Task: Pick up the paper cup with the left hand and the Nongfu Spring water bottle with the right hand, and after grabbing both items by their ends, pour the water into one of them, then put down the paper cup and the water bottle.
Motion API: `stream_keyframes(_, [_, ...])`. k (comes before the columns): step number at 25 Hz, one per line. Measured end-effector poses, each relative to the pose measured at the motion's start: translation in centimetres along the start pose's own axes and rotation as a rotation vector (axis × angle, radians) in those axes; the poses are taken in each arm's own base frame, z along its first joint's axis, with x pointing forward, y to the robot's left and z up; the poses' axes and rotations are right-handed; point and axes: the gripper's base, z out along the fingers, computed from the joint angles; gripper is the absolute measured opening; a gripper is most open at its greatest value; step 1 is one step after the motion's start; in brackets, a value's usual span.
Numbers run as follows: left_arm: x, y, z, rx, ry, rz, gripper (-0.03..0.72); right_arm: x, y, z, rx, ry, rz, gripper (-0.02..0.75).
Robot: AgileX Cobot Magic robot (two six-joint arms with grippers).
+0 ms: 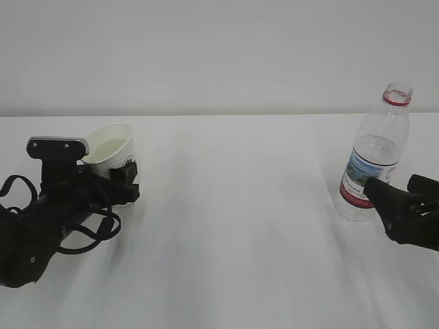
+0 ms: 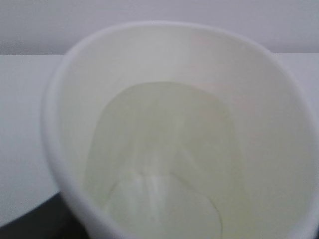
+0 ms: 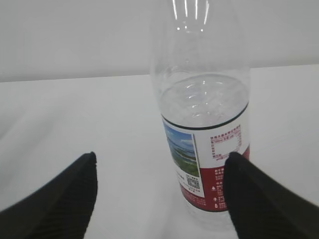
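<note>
The white paper cup (image 1: 110, 145) leans with its mouth toward the camera at the left, and my left gripper (image 1: 108, 171) is shut on its lower part, one black finger (image 1: 127, 171) showing beside it. The cup (image 2: 164, 99) fills the left wrist view, with a pale pool inside (image 2: 159, 164) that looks like water. The Nongfu Spring water bottle (image 1: 374, 154) stands upright and uncapped at the right, partly filled with water (image 3: 204, 99). My right gripper (image 1: 400, 192) is open just in front of it. The bottle (image 3: 204, 129) stands beyond the right fingertip (image 3: 237, 172), not between the fingers.
The white table (image 1: 240, 226) runs back to a plain white wall. Loops of black cable (image 1: 89, 233) hang from the left arm, which lies low over the table.
</note>
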Motion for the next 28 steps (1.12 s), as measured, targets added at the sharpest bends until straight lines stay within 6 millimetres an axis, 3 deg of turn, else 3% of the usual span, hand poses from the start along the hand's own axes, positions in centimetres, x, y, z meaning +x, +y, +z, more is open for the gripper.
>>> stream_keyframes(20, [-0.01, 0.12, 0.00, -0.013, -0.001, -0.006, 0.482, 0.00, 0.00, 0.00, 0.000, 0.000, 0.000, 0.590])
stream_keyframes(28, [-0.13, 0.12, 0.00, -0.013, -0.014, -0.007, 0.651, 0.00, 0.00, 0.00, 0.000, 0.000, 0.000, 0.589])
